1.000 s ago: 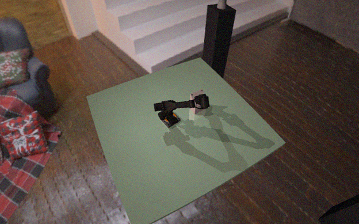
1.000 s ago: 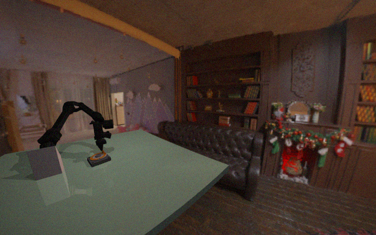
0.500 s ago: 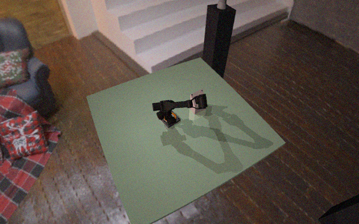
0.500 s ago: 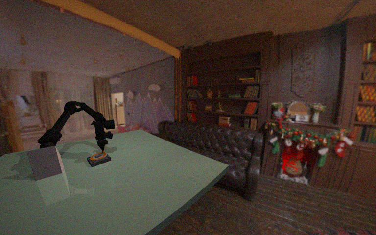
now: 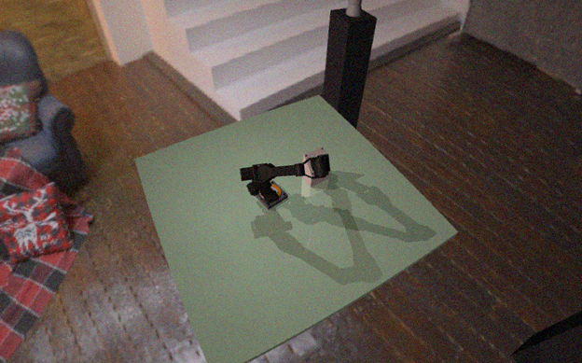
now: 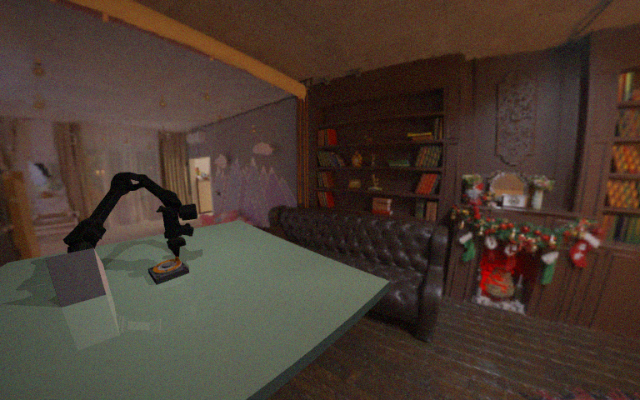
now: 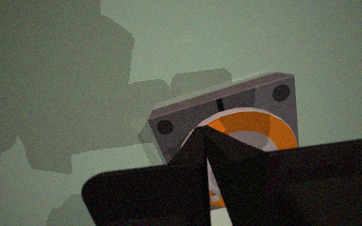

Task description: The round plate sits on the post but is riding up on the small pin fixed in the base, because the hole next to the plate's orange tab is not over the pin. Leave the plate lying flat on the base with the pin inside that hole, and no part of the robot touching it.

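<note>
The plate (image 7: 255,132) is a round disc with a broad orange ring around a pale grey centre and a thin light rim. It lies on the base (image 7: 189,118), a square dark grey block with a dark round hole at each of the two far corners and a short black mark at the middle of its far edge. The base rests on the green table (image 5: 214,274), near its middle. The plate's near part is hidden, so the tab, hole and pin cannot be made out.
</note>
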Controlling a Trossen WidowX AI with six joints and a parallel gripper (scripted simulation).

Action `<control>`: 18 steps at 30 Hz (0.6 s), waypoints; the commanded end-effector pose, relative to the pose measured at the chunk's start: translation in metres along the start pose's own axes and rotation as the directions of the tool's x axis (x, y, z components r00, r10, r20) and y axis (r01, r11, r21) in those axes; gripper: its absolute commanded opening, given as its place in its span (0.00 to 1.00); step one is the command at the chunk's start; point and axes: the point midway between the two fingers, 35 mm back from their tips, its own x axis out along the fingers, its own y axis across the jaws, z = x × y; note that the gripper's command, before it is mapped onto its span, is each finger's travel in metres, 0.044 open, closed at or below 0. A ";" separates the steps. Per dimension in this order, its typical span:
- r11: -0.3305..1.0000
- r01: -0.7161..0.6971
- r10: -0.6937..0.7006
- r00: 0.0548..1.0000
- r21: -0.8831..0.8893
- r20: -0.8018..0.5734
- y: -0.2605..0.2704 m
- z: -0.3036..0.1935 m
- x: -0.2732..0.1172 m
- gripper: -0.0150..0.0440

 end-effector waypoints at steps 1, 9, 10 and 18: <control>1.000 0.005 -0.005 1.000 0.005 -0.010 -0.005 0.000 0.002 0.25; 1.000 0.005 -0.005 1.000 0.004 -0.010 -0.009 0.003 0.003 0.25; 1.000 0.005 -0.005 1.000 0.004 -0.010 -0.010 0.003 0.003 0.25; 1.000 0.007 -0.007 1.000 0.005 -0.009 -0.011 0.005 -0.009 0.25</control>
